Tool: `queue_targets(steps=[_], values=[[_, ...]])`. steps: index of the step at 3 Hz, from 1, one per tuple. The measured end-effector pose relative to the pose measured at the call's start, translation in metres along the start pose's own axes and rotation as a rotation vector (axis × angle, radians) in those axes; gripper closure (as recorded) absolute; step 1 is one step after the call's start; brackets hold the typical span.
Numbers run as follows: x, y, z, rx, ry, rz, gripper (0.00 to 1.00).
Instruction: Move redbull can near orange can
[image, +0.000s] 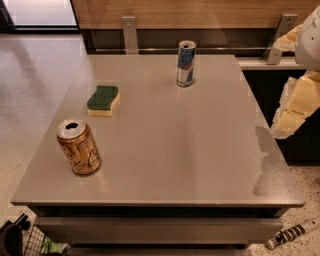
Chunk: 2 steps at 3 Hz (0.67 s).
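Observation:
The redbull can (185, 64), slim and blue-and-silver, stands upright near the far edge of the grey table (190, 150). The orange can (79, 148), stouter and orange-brown with dark scribbles, stands upright near the front left corner. The two cans are far apart. My gripper (291, 111), cream-coloured, hangs at the right edge of the view, just off the table's right side. It is well away from both cans and holds neither.
A green-and-yellow sponge (103, 100) lies on the left half of the table, between the two cans. A wooden wall with metal brackets (129, 32) runs behind the table. A dark wire basket (20, 242) sits on the floor at the front left.

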<state>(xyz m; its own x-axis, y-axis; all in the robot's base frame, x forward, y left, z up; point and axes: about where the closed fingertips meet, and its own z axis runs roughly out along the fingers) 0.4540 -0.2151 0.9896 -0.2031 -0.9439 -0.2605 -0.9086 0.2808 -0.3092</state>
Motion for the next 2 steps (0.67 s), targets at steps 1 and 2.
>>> queue_targets(steps=[1, 2], values=[[0.0, -0.026, 0.014, 0.037, -0.096, 0.051, 0.0], [-0.006, -0.064, 0.035, 0.104, -0.259, 0.132, 0.0]])
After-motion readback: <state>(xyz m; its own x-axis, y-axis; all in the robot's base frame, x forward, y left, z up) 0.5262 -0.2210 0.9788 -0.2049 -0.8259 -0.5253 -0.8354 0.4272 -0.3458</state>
